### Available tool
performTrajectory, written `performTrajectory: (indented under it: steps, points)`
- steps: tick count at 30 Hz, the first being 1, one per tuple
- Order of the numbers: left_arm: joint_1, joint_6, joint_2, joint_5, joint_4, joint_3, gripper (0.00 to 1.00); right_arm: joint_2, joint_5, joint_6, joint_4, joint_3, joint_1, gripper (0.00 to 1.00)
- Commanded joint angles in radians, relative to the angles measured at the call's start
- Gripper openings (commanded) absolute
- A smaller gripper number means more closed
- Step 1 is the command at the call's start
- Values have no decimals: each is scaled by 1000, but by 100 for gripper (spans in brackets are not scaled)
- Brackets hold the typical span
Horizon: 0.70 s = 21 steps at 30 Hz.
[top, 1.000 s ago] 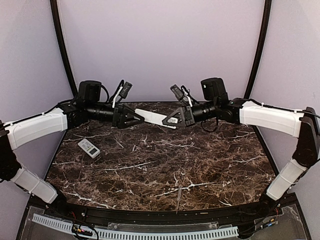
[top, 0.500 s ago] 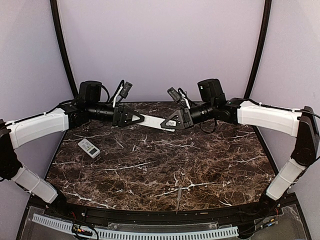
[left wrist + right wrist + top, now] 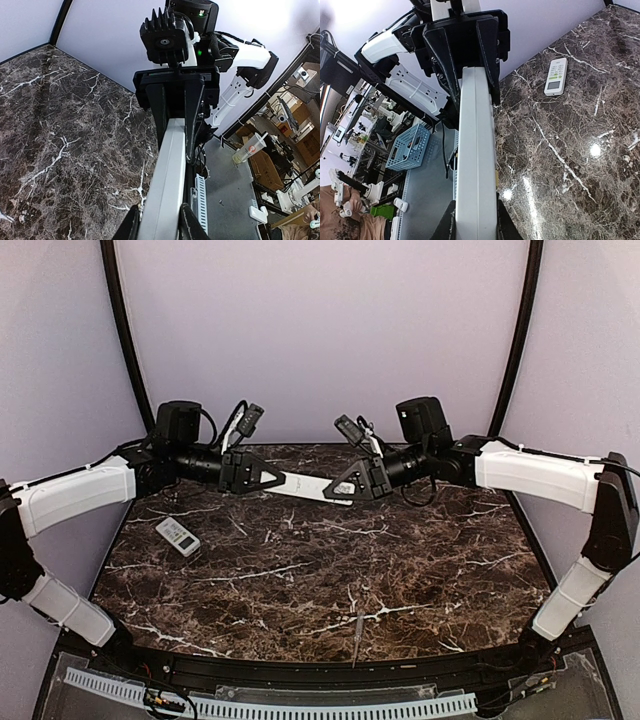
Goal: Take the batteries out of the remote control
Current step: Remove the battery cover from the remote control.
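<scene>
White rigid plastic, the long remote control (image 3: 308,486) spans the air above the bench, left hand (image 3: 278,480) clamped on one end, right hand (image 3: 337,490) on the other. Probably light and slick; grip the narrow sides. No batteries show.

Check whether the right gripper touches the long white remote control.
Touching: in the right wrist view, the right gripper clamps both sides of the long white remote control.

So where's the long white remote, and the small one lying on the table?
long white remote (image 3: 305,487): top view, the bare middle of its body.
small remote (image 3: 178,536): top view, the centre of its face.
</scene>
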Motion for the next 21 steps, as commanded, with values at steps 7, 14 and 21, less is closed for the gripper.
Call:
performTrajectory:
  steps: [7, 14, 21]
  points:
    - [-10, 47, -10, -1, -52, 5, 18, -32, -25, 50, 43, 28, 1, 0]
    - [-10, 27, -5, -19, -47, 5, 53, -27, -24, 63, 63, 22, 1, 0]
    - [15, 22, -17, -49, -56, 0, 74, -34, -23, 64, 68, 10, 1, 0]
